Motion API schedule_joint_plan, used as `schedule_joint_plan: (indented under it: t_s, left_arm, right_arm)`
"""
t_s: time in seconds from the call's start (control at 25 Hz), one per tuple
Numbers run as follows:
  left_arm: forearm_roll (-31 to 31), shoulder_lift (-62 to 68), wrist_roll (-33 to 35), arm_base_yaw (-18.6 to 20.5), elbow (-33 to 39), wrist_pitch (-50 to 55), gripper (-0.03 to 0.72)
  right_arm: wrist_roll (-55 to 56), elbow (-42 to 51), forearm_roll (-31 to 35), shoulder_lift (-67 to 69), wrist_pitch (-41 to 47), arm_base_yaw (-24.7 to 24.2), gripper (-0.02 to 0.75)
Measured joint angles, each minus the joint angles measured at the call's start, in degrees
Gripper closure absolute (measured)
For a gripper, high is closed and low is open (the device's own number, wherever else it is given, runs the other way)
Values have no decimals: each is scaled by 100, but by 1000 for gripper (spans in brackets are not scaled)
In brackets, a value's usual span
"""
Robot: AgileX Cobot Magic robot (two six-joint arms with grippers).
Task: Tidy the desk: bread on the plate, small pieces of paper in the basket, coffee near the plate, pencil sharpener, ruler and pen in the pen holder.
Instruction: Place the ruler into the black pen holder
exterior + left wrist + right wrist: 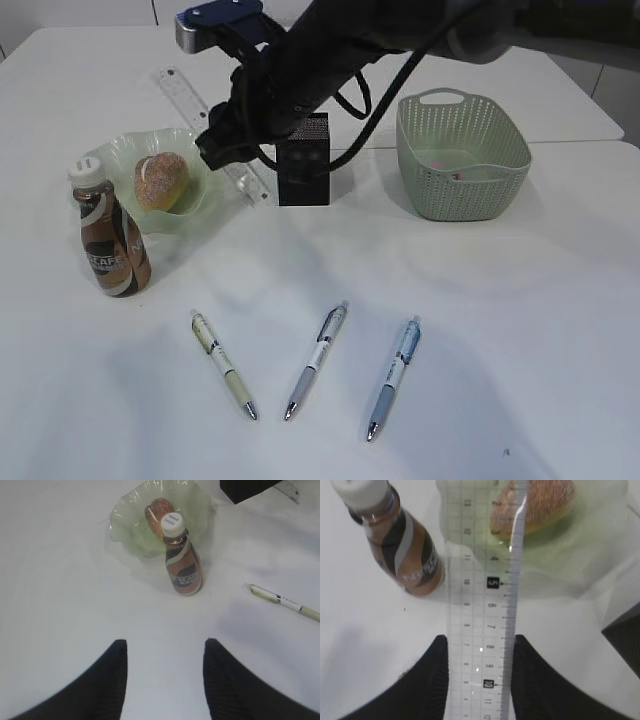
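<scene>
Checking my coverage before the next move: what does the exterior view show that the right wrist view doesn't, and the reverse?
Only the exterior view: the basket, three pens and the whole pen holder. Only the right wrist view: the right gripper closed on the clear ruler's edges, close enough to read its marks. Both show the coffee bottle, the bread and the green plate.

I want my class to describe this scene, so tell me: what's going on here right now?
A two-armed robot is tidying a desk. The right gripper holds a clear ruler by the black pen holder. The left gripper is open and empty above the table. Bread sits on the green plate, with the coffee bottle beside it. Three pens lie on the table, not yet put away.
</scene>
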Motion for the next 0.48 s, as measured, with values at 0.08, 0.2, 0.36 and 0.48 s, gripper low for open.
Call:
schedule_joint_plan:
  t_s: [0.08,0.2,0.36,0.48]
  left_arm:
    - [35,0,0,0,0,-12,341]
    - [94,0,0,0,0,-21,341]
    - [237,0,0,0,0,-75,341]
    - [248,0,0,0,0,-189,341]
  right_arm:
    - [-52,0,131,0,-197,0,448]
    - [-52,0,224,0,-340,0,448]
    - [323,0,61,0,-320,-47,448]
    - [323,0,61,0,-320,-47,448]
